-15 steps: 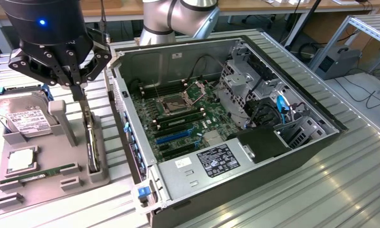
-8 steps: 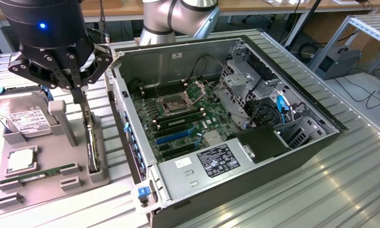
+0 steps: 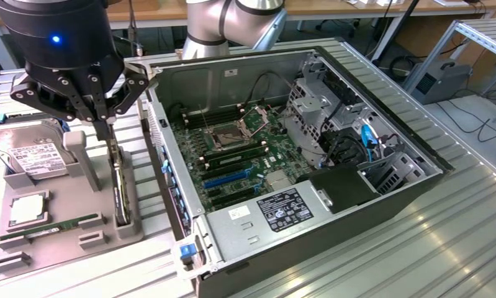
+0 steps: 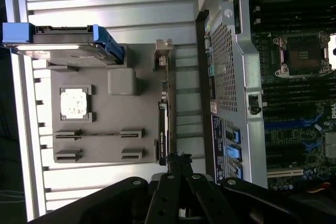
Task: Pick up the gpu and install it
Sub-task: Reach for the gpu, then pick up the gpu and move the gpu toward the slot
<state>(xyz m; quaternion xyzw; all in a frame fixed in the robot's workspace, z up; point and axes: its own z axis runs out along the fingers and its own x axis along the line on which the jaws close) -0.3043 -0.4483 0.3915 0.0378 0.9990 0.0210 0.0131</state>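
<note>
Only edge-on: gpu point(image 3: 123, 192) by closed gripper point(image 3: 108, 138).

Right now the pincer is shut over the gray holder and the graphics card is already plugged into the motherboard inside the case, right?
Not quite. The graphics card stands on edge in the gray holder beside the case, not in the motherboard; the exterior view shows it. The pincer is indeed shut over the holder.

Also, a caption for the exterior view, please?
The gripper closed above the gpu, upright in its holder beside the open case.
</note>
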